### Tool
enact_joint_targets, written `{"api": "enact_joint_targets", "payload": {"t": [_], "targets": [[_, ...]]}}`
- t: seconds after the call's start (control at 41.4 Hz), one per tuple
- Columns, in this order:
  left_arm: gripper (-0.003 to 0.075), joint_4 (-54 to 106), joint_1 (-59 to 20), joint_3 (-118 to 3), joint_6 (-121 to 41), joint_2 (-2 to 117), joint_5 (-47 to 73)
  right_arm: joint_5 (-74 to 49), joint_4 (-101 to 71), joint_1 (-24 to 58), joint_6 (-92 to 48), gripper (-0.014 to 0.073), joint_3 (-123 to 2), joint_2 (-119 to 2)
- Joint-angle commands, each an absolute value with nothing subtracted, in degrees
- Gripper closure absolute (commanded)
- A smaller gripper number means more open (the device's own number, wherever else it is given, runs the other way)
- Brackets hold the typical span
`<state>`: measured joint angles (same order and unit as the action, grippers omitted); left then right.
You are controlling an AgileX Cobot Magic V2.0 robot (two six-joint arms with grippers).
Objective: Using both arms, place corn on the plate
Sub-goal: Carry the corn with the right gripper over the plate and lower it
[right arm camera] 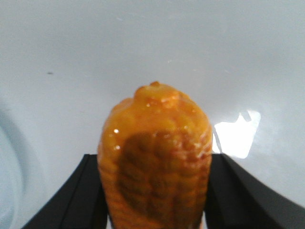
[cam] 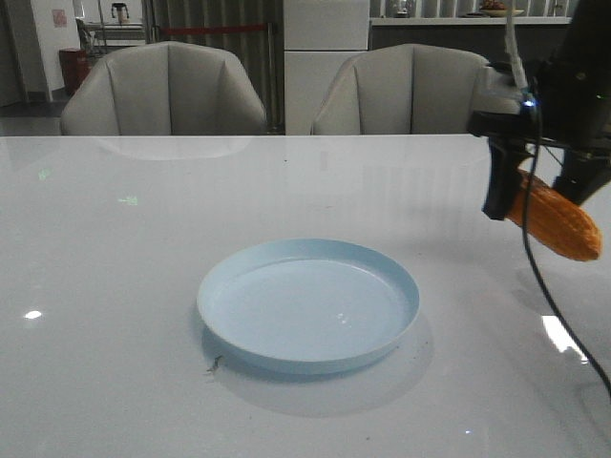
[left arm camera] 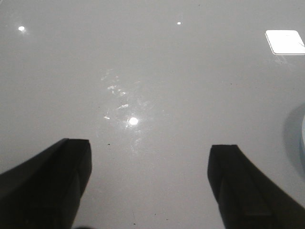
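The orange corn (cam: 558, 226) hangs in the air at the right edge of the front view, tilted, with my right gripper (cam: 535, 202) shut on it. In the right wrist view the corn (right arm camera: 155, 157) fills the gap between both black fingers (right arm camera: 71, 200) and points away over the table. The pale-blue plate (cam: 310, 258) lies empty on the table's middle, left of and below the corn. My left gripper (left arm camera: 150, 181) is open over bare table, nothing between its fingers; a sliver of the plate (left arm camera: 302, 138) shows at that view's edge. The left arm is out of the front view.
The white glossy table (cam: 115, 239) carries ceiling-light reflections. Two grey armchairs (cam: 162, 91) stand behind its far edge. A black cable (cam: 544, 286) trails down from the right arm toward the table's front right.
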<state>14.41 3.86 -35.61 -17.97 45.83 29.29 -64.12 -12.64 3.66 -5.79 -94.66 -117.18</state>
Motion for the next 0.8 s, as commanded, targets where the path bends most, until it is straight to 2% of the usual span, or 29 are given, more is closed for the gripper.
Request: {"api": "enact_joint_targets", "payload": {"t": [0.0, 0.435, 0.774], "targets": [[0.016, 15.4, 4.01, -37.23, -18.08, 45.62, 25.33, -65.38, -14.73, 7.28, -7.0, 0.0539, -99.32, -113.64], [0.016, 15.4, 4.01, -37.23, -18.08, 45.62, 25.33, -60.41, -16.37, 23.73, -7.05, 0.0539, -101.77, -114.16], [0.016, 15.4, 4.01, -37.23, -18.08, 45.62, 25.33, -58.83, -20.65, 27.69, -7.05, 0.0533, -101.79, -119.0]]}}
